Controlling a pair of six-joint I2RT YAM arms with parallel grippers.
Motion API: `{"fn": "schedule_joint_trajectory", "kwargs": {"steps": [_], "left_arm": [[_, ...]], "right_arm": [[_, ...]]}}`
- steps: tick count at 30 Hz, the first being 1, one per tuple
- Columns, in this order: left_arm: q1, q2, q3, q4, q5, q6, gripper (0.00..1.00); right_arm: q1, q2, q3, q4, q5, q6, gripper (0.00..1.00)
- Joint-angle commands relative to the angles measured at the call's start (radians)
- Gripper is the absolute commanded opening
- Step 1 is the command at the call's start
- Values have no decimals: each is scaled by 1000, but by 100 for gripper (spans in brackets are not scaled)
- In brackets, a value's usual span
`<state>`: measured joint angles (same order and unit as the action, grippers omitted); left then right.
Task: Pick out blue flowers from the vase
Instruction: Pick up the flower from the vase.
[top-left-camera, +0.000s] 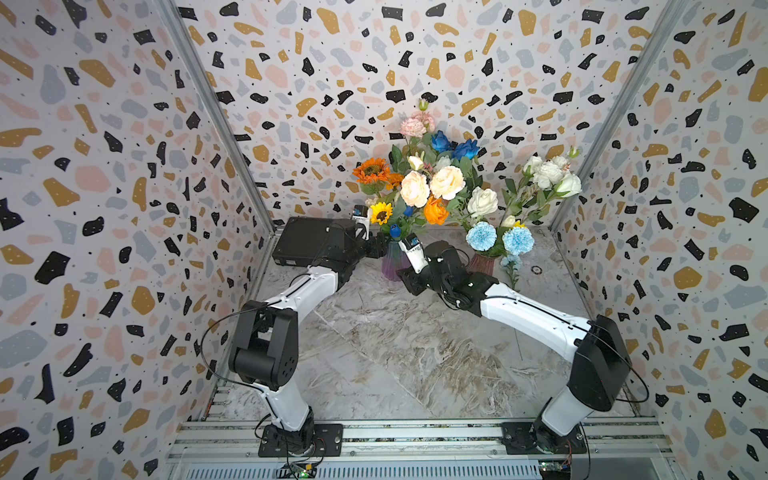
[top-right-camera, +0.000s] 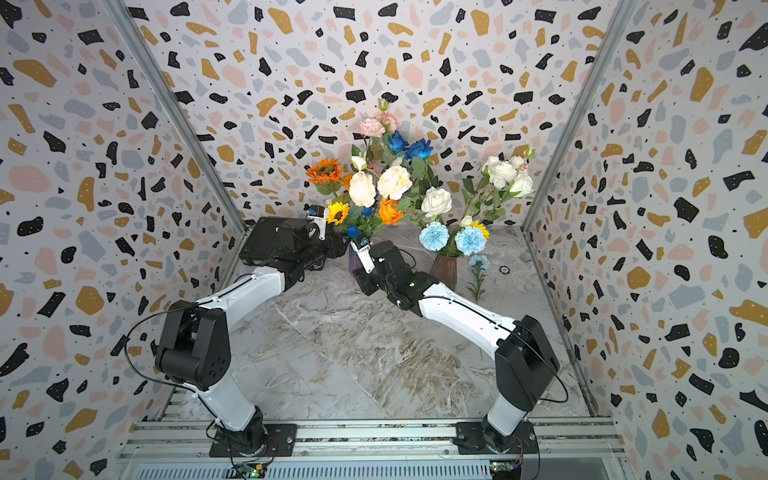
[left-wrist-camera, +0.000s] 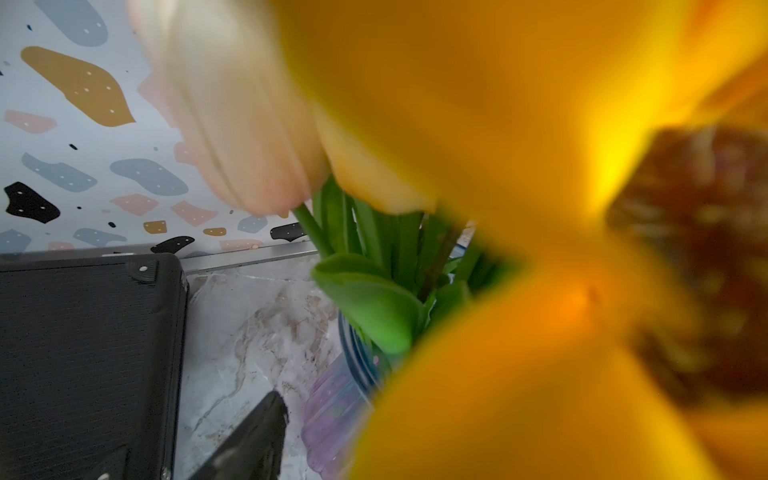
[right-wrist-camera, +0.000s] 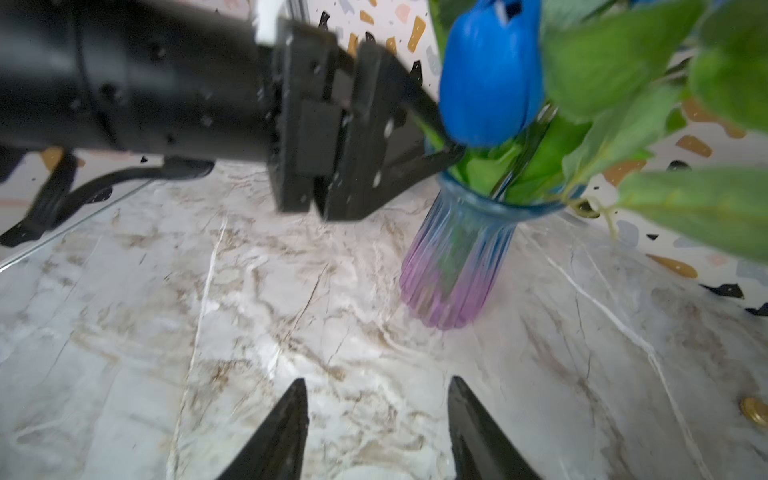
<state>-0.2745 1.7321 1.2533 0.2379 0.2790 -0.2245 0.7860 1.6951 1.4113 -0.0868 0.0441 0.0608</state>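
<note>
1. In both top views we log blue roses (top-left-camera: 453, 146) at 1 o'clock of the bouquet. A blue bud (right-wrist-camera: 490, 75) hangs just over the rim of the vase (right-wrist-camera: 457, 257).
2. Pale-blue pom-poms (top-left-camera: 482, 236) stand over the pink vase (top-left-camera: 482, 266), at the vase's 3 o'clock. Another pale-blue stem (top-left-camera: 510, 262) lies on the table (top-left-camera: 374, 353), further toward 3 o'clock.
3. We find the left gripper (right-wrist-camera: 452, 141) at the vase mouth under the bud (green shows between its tips). We cannot tell whether it clamps.
4. The right gripper (right-wrist-camera: 378, 380) has fingers apart, nothing between, over bare table at the vase's 5 o'clock.
</note>
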Motion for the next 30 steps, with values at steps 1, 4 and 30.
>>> {"fn": "schedule_joint_trajectory", "kwargs": {"steps": [1,4,30], "left_arm": [[14,-3,21,35,8,-10,70],[18,-5,8,39,5,-12,70],[21,49,58,25,38,-23,70]], "right_arm": [[-25,35,82,9,-29,-45,55],[-53,56,113,27,-47,-65,55],[-206,150,308,-149,-323,-94,48]]}}
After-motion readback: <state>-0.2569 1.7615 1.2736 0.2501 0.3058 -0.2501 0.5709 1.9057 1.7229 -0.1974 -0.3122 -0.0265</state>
